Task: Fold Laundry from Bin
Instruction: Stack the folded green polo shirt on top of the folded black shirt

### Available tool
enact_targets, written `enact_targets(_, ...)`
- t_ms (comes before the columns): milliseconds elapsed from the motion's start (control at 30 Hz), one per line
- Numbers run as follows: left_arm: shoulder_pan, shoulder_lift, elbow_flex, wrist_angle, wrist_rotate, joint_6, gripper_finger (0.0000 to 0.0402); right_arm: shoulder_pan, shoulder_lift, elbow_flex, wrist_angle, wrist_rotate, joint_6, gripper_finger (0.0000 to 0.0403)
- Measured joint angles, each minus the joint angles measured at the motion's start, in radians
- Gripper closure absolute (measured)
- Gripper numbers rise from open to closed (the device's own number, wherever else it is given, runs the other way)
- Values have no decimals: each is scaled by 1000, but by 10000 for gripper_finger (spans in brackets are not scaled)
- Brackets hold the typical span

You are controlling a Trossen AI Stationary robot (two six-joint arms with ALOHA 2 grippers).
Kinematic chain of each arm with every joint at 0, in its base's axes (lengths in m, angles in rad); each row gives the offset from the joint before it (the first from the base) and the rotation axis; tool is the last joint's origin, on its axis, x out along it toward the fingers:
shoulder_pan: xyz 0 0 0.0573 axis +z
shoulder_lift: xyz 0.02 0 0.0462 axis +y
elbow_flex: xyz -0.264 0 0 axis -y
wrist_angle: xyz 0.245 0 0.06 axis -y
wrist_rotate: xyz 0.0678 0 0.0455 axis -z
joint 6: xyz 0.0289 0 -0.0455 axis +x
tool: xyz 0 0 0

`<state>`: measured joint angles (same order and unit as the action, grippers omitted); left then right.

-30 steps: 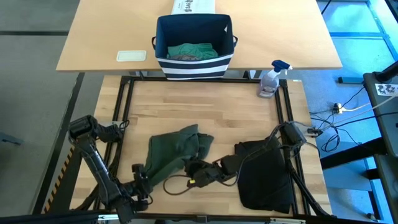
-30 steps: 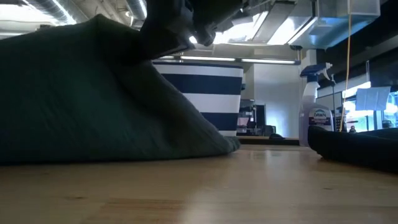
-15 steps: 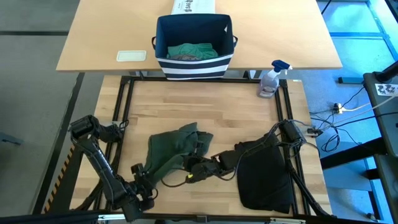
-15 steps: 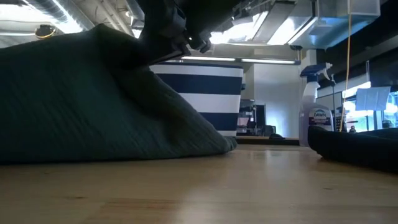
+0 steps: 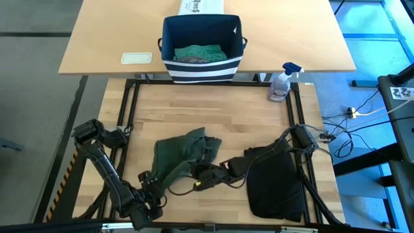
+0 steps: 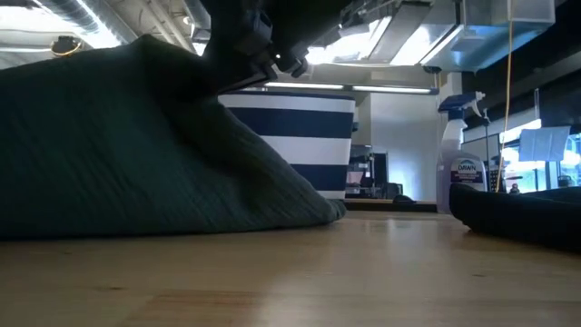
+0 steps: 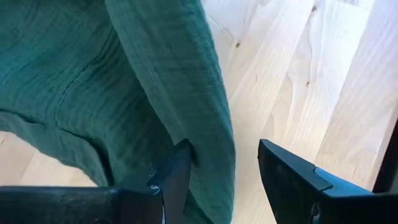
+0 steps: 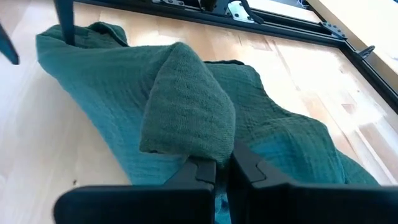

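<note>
A dark green garment [image 5: 183, 155] lies bunched on the near half of the table, one part raised like a tent [image 6: 136, 136]. My right gripper [image 5: 198, 173] comes from the right and is shut on a fold of it [image 8: 186, 118]. My left gripper [image 5: 157, 184] stands open at the garment's near left end, pointing steeply down. A hanging edge of the cloth [image 7: 208, 124] passes between its fingers. The bin [image 5: 202, 46] stands beyond the table's far edge with teal-green laundry [image 5: 200, 53] inside. My right gripper pinches a rolled fold of the green garment [image 8: 198, 152] between its two fingers, coming slanting down from the table's right. The fold stands lifted off the table, and the rest of the cloth drapes down to the table around it. My left gripper has the cloth's edge [image 7: 198, 163] beside one finger [image 7: 175, 177]. Whether it touches, I cannot tell. The other finger [image 7: 292, 180] stands apart from the cloth.
A black garment [image 5: 276, 182] lies flat at the near right under my right arm. A spray bottle [image 5: 281, 83] stands at the far right corner. A white box [image 5: 202, 6] is behind the bin. Bare wood spans the table's far half.
My right gripper has drifted a little toward the table's left, still shut on the green fold, and the raised cloth has shifted with it. My left gripper has rolled about its own axis beside the garment's near edge.
</note>
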<state>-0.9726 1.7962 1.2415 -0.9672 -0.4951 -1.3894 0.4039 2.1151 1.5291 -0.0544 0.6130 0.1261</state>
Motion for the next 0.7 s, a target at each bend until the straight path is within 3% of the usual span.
enact_targets(567,33,106,0,-124,59,5,224,-5,0,0,-14,-38,-1,396)
enact_targets(700,33,106,0,-179,53,10,255,-3,0,0,-53,-69,0,396)
